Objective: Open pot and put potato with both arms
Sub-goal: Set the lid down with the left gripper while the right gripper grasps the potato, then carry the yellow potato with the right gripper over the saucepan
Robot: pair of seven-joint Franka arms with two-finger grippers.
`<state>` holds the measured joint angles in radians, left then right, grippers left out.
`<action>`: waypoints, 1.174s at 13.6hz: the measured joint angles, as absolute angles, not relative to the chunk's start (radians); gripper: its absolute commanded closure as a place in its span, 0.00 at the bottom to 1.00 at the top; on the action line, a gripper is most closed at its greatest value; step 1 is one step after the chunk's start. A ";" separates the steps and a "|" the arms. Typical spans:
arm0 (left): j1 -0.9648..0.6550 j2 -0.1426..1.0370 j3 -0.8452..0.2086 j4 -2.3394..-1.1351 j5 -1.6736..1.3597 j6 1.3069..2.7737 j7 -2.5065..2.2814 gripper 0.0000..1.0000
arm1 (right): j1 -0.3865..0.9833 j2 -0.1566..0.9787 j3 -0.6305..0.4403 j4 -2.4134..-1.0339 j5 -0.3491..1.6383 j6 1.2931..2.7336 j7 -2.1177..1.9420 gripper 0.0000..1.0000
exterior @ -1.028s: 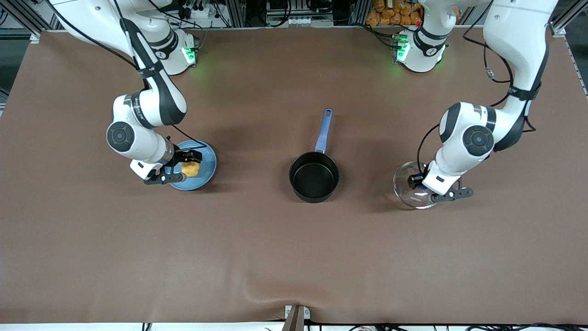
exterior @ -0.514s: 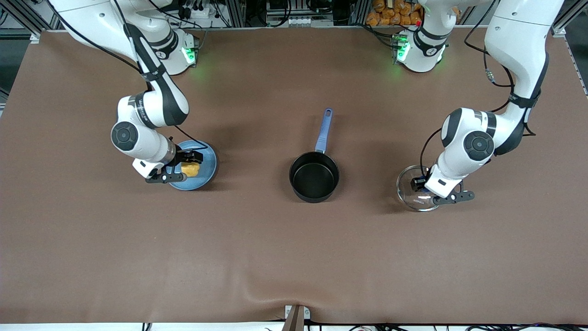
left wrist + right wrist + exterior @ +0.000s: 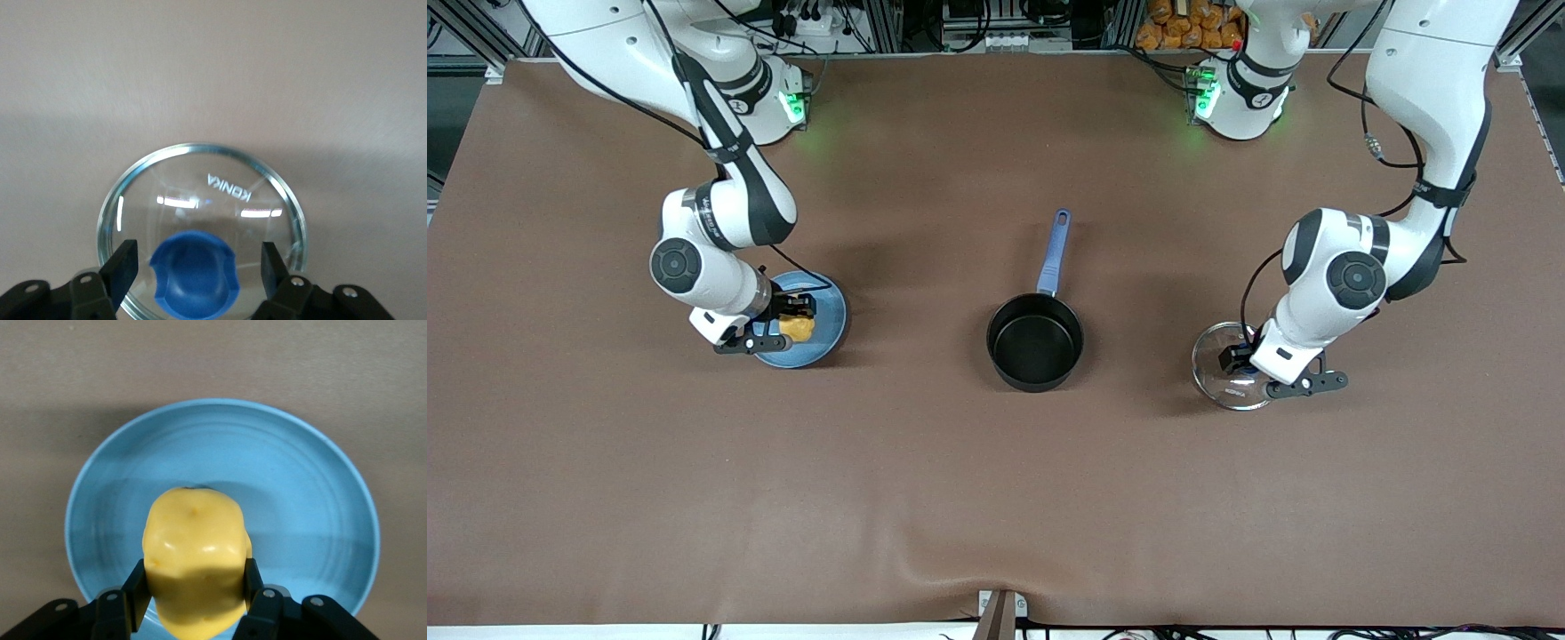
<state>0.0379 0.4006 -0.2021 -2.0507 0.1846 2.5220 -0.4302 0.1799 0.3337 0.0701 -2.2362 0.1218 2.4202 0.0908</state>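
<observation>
The black pot (image 3: 1035, 342) stands open mid-table, its blue handle (image 3: 1054, 253) pointing toward the robots' bases. Its glass lid (image 3: 1218, 384) lies on the table toward the left arm's end. In the left wrist view the lid (image 3: 207, 193) shows with its blue knob (image 3: 193, 273). My left gripper (image 3: 195, 263) is open, one finger on each side of the knob with a gap on both sides; it also shows in the front view (image 3: 1238, 358). My right gripper (image 3: 195, 583) is shut on the yellow potato (image 3: 193, 547), just over the plate; both show in the front view, gripper (image 3: 796, 313) and potato (image 3: 797, 328).
A flat light-blue plate (image 3: 829, 309) lies toward the right arm's end of the table, under the potato; it also shows in the right wrist view (image 3: 300, 493). Brown cloth covers the table.
The left arm has shifted the lid on the table, a little nearer to the front camera, and its fingers now stand apart from the knob. The right gripper has come down over the plate and closed on the potato.
</observation>
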 measured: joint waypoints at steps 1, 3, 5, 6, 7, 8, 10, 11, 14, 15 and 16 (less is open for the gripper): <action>0.038 0.370 -0.202 -2.040 0.185 2.518 -0.430 0.11 | 0.191 0.334 0.071 -2.235 0.122 2.421 0.092 1.00; 0.045 0.290 -0.202 -2.019 0.185 2.439 -0.430 0.11 | 0.203 0.332 0.071 -2.216 0.122 2.412 0.096 1.00; 0.051 0.210 -0.204 -1.968 0.177 2.285 -0.430 0.11 | 0.208 0.323 0.072 -2.130 0.122 2.286 0.133 1.00; 0.052 0.177 -0.206 -1.933 0.156 2.202 -0.425 0.11 | 0.216 0.319 0.074 -2.061 0.123 2.204 0.163 1.00; 0.052 0.148 -0.207 -1.894 0.123 2.119 -0.398 0.11 | 0.234 0.316 0.075 -1.989 0.124 2.138 0.203 1.00; 0.052 0.122 -0.208 -1.852 0.088 2.036 -0.363 0.08 | 0.261 0.315 0.076 -1.923 0.127 2.100 0.252 1.00; 0.055 0.086 -0.206 -1.757 0.047 1.872 -0.313 0.03 | 0.329 0.322 0.080 -1.821 0.156 2.076 0.361 1.00; 0.061 0.078 -0.205 -1.698 0.034 1.786 -0.293 0.00 | 0.365 0.335 0.080 -1.774 0.187 2.074 0.411 1.00; 0.109 0.074 -0.203 -1.514 -0.006 1.569 -0.227 0.00 | 0.463 0.424 0.081 -1.600 0.234 2.073 0.572 1.00; 0.129 0.074 -0.203 -1.480 -0.018 1.530 -0.209 0.00 | 0.496 0.465 0.081 -1.539 0.235 2.073 0.633 1.00; 0.146 0.074 -0.203 -1.464 -0.028 1.508 -0.193 0.00 | 0.533 0.513 0.081 -1.475 0.235 2.074 0.690 1.00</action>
